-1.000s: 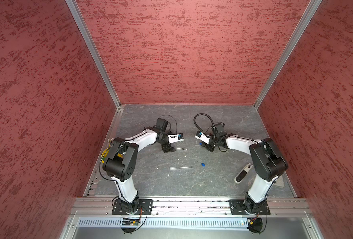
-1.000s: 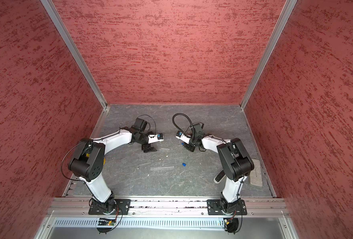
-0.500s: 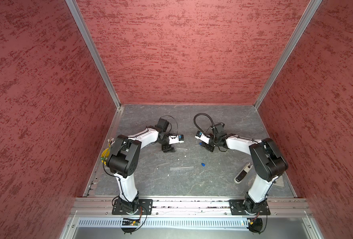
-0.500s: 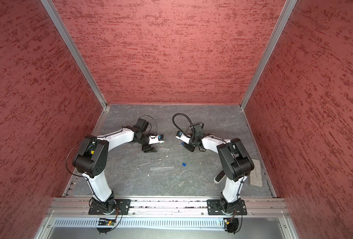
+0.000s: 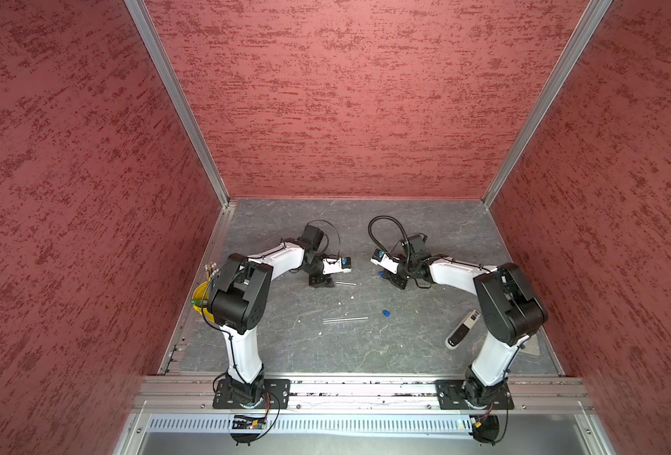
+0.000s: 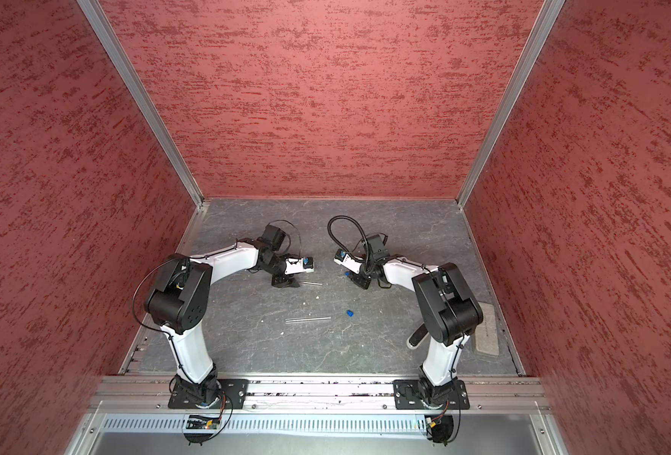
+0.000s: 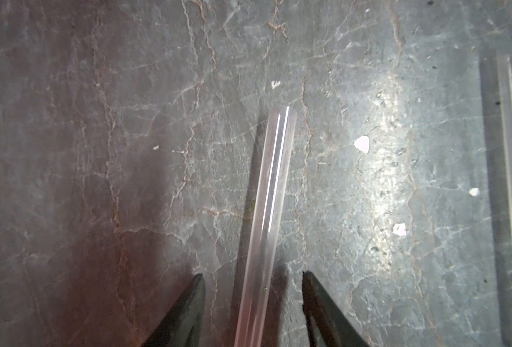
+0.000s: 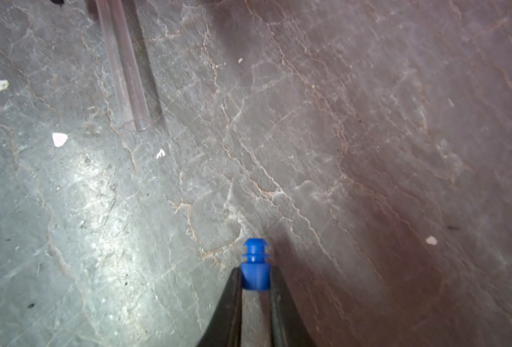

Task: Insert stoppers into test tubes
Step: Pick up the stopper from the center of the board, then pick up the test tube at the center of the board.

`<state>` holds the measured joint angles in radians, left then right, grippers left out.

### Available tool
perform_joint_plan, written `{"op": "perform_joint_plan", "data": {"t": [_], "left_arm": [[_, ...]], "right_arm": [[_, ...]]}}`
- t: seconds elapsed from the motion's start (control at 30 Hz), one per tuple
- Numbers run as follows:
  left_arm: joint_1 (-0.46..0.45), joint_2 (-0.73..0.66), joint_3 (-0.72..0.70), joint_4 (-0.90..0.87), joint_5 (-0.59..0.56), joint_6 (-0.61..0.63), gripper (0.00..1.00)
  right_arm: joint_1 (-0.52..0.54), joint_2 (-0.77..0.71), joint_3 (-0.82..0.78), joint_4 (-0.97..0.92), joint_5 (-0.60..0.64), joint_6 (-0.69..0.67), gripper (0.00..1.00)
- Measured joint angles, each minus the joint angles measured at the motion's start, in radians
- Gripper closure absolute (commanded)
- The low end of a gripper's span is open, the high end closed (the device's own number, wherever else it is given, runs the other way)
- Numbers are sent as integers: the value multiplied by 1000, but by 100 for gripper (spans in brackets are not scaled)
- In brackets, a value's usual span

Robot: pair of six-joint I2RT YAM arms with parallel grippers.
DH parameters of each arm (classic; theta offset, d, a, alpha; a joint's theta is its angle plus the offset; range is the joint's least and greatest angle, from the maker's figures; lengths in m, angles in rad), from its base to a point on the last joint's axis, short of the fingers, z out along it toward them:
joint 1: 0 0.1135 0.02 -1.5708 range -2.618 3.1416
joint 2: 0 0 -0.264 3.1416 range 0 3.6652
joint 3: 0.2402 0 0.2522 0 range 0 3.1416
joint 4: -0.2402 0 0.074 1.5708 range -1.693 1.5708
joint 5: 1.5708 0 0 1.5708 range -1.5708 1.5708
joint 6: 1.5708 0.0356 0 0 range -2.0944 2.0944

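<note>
Your left tool [image 7: 252,273] is straddling a thin clear glass test tube [image 7: 274,180] lying flat on the grey stone-patterned counter [image 7: 98,150]. Its jaws are standing apart, with a gap to the glass on both sides, probably positioned to lift and steady it. Your right tool [image 8: 255,269] is pinching a small bright blue ribbed stopper [image 8: 254,252] by its wide end, leaving the ribbed end free for insertion. Only the left wrist view is resolving that gap. The right wrist view is showing the tube's open mouth. A top view is adding a second clear glass tube [image 5: 345,319] and a loose blue stopper [image 5: 385,313] lying near it, a stopper neither wrist view is catching.
</note>
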<state>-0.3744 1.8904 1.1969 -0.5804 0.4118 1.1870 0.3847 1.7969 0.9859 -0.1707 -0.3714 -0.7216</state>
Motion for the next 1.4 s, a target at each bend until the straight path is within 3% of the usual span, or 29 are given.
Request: {"op": "perform_joint_plan", "data": {"t": [0.13,0.3,0.73,1.0,1.4], "left_arm": [[-3,8,0,-3,-5,4,56],[-3,9,0,-6,-8,10,72],[-13,23,10,-14,-27,23,73],[-20,23,11,-14,-36,34,82],[-28,23,9,10,-59,41,83]], "right_arm": [[0,0,0,0,0,0,82],[0,0,0,0,0,0,82],[0,0,0,0,0,0,82],[0,-6,0,0,0,0,82],[0,-15,-2,0,-1,0,82]]}}
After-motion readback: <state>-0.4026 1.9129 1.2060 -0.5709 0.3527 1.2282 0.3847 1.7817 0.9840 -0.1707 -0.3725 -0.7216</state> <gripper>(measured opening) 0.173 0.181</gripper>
